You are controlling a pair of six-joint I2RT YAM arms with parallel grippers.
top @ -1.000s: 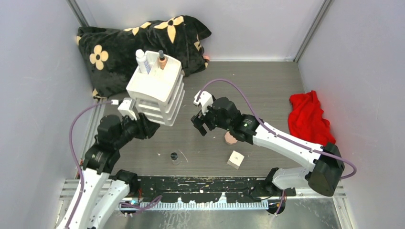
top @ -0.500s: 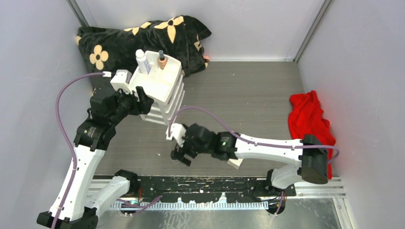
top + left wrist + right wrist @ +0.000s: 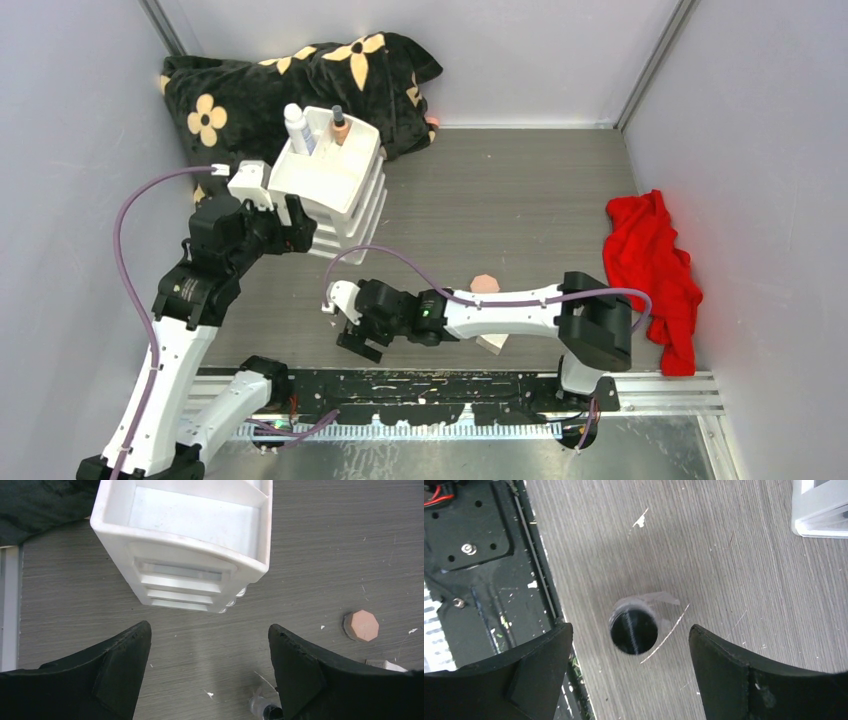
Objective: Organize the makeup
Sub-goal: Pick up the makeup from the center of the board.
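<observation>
The small clear jar [image 3: 634,630] with a dark lid stands on the table just beyond and between my right gripper's open fingers; it also shows in the left wrist view [image 3: 265,711]. My right gripper [image 3: 357,338] hangs low over it, empty. My left gripper [image 3: 292,215] is open and empty beside the drawer box's front. The pink-brown compact [image 3: 484,284] lies mid-table. The white cube [image 3: 492,344] is partly hidden by the right arm. The white bottle [image 3: 297,128] and tan dark-capped bottle [image 3: 340,125] stand in the box's top tray. No sticks show.
The white stacked-drawer box [image 3: 335,190] stands at the back left against a black flowered cushion [image 3: 250,90]. A red cloth [image 3: 650,250] lies at the right. The black base rail [image 3: 474,555] runs close beside the jar.
My right arm has swung from mid-table to the near left and come down over the jar. My left arm has lifted and moved back beside the drawer box.
</observation>
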